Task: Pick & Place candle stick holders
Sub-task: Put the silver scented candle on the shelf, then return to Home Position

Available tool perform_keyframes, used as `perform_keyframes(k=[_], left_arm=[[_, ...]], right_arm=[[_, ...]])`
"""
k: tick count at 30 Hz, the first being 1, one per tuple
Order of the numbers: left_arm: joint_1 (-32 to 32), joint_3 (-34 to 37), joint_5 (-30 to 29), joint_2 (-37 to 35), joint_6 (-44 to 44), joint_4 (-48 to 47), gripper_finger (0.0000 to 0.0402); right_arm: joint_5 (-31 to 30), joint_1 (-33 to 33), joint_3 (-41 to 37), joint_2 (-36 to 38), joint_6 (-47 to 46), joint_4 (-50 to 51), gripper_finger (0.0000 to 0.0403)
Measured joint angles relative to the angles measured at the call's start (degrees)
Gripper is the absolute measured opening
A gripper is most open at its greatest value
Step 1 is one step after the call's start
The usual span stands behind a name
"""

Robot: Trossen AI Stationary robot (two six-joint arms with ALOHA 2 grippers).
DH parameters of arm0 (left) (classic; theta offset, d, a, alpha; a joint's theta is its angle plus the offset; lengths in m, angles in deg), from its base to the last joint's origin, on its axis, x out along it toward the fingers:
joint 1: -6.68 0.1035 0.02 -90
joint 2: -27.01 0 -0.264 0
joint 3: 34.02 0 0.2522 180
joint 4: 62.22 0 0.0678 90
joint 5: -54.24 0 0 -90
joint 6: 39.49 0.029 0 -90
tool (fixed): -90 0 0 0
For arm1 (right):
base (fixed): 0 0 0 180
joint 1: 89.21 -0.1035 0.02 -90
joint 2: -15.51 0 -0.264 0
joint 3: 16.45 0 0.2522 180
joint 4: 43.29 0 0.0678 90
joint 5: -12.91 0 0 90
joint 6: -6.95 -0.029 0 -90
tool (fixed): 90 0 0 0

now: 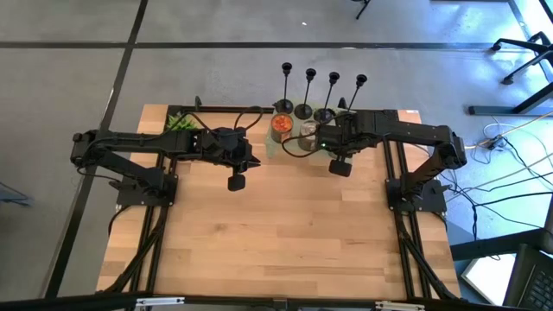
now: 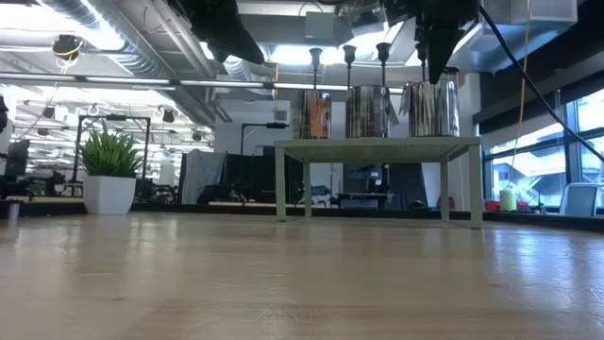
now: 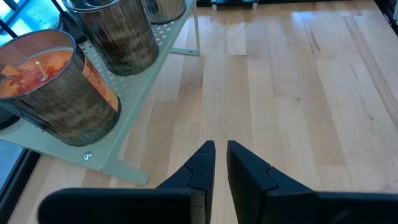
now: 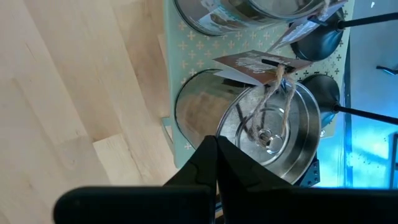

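1. Four slim black candle stick holders (image 1: 320, 93) are seen standing in a row on the pale green metal shelf (image 2: 377, 147), behind the silver tins (image 3: 121, 31)
2. Right gripper (image 4: 216, 155), fingers pressed together, is held over a tin (image 4: 261, 124); it should be opened before any stem is approached
3. Left gripper (image 3: 220, 155), fingers nearly closed and empty, is parked beside the shelf

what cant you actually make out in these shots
- Candle stick holders: in the low view all the bases sit behind the tins.
- Right tool: the high view does not show whether it touches the silver tin below it.
- Orange candle: the left wrist view's edge cuts it off.
- Left tool: nearly shut, holding nothing.
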Motion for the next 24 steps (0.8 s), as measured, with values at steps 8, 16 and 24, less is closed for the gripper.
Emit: perform_keyframes(k=[8, 16, 24], left_arm=[[0.0, 0.0, 0.0, 0.0, 0.0, 0.01, 0.0036], [0.0, 0.0, 0.0, 0.0, 0.0, 0.01, 0.0036], [0.0, 0.0, 0.0, 0.0, 0.0, 0.02, 0.0036]], right_arm=[[0.02, 0.0, 0.0, 0.0, -0.04, -0.02, 0.0004], [-0.24, 0.01, 0.07, 0.09, -0.04, -0.01, 0.0055], [-1.3, 0.0, 0.09, 0.09, -0.06, -0.02, 0.0088]])
